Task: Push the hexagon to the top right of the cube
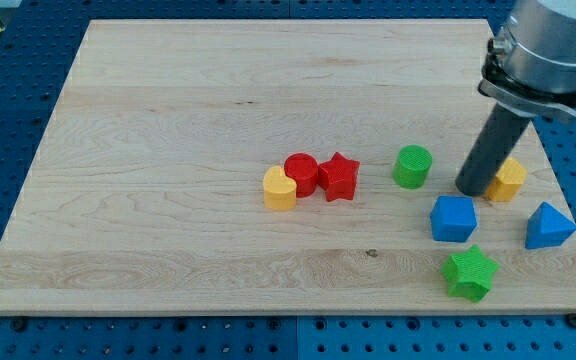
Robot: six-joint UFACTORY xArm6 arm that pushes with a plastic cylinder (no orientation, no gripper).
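The yellow hexagon (509, 181) lies at the view's right, partly hidden behind my rod. The blue cube (453, 218) lies just below and left of it. My tip (471, 190) rests on the board against the hexagon's left side and just above the cube's top right corner.
A green cylinder (412, 166) lies left of my tip. A red star (339, 177), a red cylinder (301, 173) and a yellow heart (279, 188) sit in a row near the middle. A blue triangle (548, 226) and a green star (469, 272) lie at the lower right, near the wooden board's edge (574, 230).
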